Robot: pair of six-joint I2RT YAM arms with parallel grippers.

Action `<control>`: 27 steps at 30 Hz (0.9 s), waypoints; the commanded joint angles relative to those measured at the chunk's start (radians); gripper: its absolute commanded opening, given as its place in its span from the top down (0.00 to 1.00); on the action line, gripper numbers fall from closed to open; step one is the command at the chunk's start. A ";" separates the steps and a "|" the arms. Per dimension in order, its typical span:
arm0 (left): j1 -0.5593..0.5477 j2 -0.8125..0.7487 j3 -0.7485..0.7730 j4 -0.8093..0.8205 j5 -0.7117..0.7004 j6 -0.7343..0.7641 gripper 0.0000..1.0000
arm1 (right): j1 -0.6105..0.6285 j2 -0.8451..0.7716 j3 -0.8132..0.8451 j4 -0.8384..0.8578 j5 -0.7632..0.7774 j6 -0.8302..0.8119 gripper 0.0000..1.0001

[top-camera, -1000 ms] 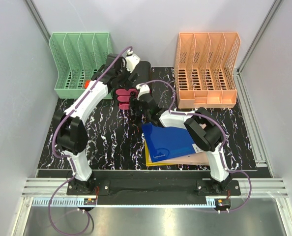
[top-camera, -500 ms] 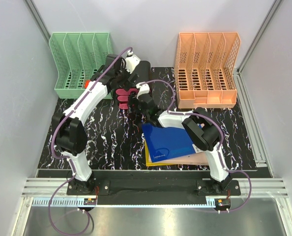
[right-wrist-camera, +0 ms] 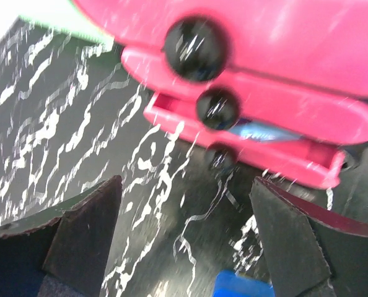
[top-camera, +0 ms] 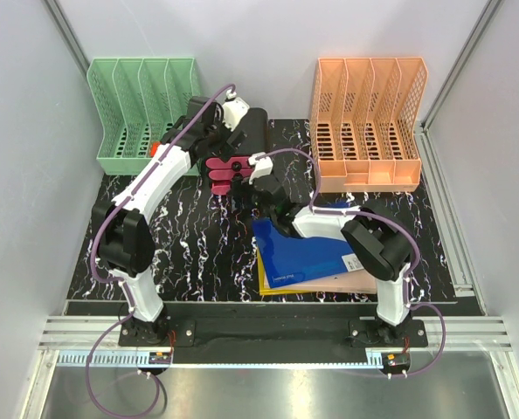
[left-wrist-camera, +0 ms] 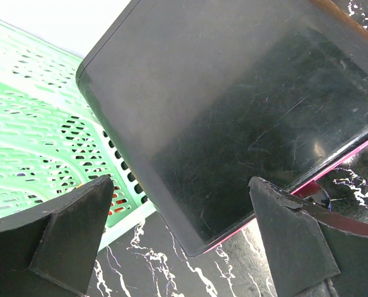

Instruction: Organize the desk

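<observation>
Left gripper (left-wrist-camera: 181,185) jaws spread wide, nothing held, pointed at the black top of a pink mini drawer unit (top-camera: 227,171) next to the green file rack (top-camera: 141,113). Right gripper (right-wrist-camera: 185,182) is also wide apart and empty, facing the drawers' black knobs (right-wrist-camera: 196,46). Desk (top-camera: 194,253) lies under both arms, carrying the drawer unit and a blue folder (top-camera: 303,249).

No text, brand, number or sign can be read in any of the views. In the top view a small pale strip of print is seen on the near left corner of the flat blue plastic folder (top-camera: 303,255), but it is too small to be made out. The white veins on the large black marble-patterned table (top-camera: 181,249) are only a pattern, and no letters are formed by them.
</observation>
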 commanded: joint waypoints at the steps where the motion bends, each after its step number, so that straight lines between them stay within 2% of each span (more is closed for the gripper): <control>1: 0.002 0.005 -0.037 -0.114 0.019 0.012 0.02 | 0.016 0.007 0.047 -0.082 -0.045 0.003 0.07; 6: 0.005 0.006 -0.038 -0.112 0.019 0.012 0.02 | 0.016 0.095 0.178 -0.244 -0.028 0.039 0.06; 14: 0.005 -0.006 -0.041 -0.114 0.022 0.012 0.02 | 0.015 0.181 0.280 -0.269 0.081 0.037 0.04; 20: 0.007 -0.023 -0.052 -0.114 0.025 0.010 0.02 | 0.015 0.218 0.300 -0.197 0.191 0.026 0.02; 27: 0.010 -0.044 -0.069 -0.115 0.027 0.013 0.02 | 0.013 0.238 0.310 -0.119 0.241 -0.023 0.00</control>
